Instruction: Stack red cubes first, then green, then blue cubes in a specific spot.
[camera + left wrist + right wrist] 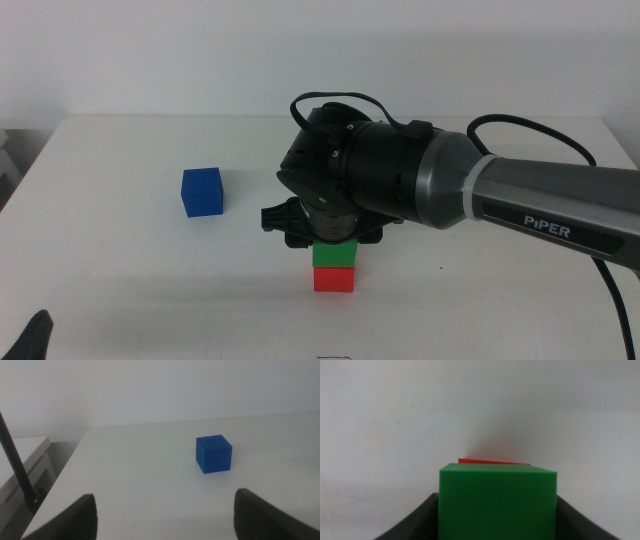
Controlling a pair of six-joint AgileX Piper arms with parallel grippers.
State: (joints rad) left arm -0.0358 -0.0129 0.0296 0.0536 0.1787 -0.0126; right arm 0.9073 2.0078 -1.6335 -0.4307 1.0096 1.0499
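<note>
Red cube (333, 280) sits on the white table (130, 260) toward the near middle in the middle view, and the green cube (334, 254) rests directly on top of it, edges lined up closely so the two form a short column. Over that column hangs the right gripper (322, 236), carried by the arm that comes in from the right side; its grey forearm bears the white lettering "PIPER" (548, 227), the only writing that can be read anywhere. A black cable (340, 100) loops over the bulky dark wrist. In the right wrist view the green cube (497, 501) fills the space between the two dark jaws, which sit against its two sides, so the jaws are closed narrowly on it; just a thin sliver of the red cube (490, 462) peeks out past the green top edge. Blue cube (202, 190) stands alone on the table, well apart from the column and off toward the left arm's side, touching nothing. The left wrist view shows the same blue cube (214, 453) upright on bare white tabletop, some way ahead of the left gripper (165, 515), whose two dark jaws stand wide apart with nothing between them. In the middle view that left gripper (30, 335) shows only as a dark tip at the bottom left corner, waiting away from all three cubes
</note>
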